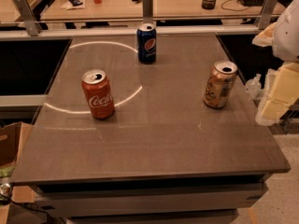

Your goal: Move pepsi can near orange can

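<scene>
Pepsi can point(146, 43), orange can point(220, 84) apart — claw point(279, 94) far-right

The grey-brown tabletop point(159, 139) carries three upright cans, all well apart. The pepsi can point(146, 43) stands near the far edge, about midway across. The red Coca-Cola can point(98, 94) stands on the left part, the orange can point(220, 84) on the right part, near the side edge. The gripper point(275, 101) hangs beyond the table's right edge, off the top
</scene>
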### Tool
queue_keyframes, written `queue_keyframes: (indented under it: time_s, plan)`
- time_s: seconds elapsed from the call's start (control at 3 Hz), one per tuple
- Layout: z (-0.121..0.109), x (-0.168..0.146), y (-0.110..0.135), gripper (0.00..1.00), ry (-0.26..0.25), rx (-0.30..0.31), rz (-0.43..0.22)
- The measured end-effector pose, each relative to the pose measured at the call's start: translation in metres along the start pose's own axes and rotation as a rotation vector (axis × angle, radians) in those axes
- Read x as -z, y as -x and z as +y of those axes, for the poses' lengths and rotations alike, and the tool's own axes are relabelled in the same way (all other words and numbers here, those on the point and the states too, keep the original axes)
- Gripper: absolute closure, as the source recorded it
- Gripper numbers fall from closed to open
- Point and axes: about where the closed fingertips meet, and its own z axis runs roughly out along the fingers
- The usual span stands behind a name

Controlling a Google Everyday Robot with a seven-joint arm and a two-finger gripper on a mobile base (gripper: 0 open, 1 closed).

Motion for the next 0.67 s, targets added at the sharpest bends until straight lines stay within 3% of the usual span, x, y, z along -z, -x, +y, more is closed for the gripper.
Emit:
queue_keyframes:
  time_s: [0.33, 0.67]
  plan:
    - [0.000, 0.000, 0.000, 0.00, 0.000, 0.000, 0.000]
    - [-0.019, 0.004, 0.004, 0.00, -0.051, -0.014, -0.028]
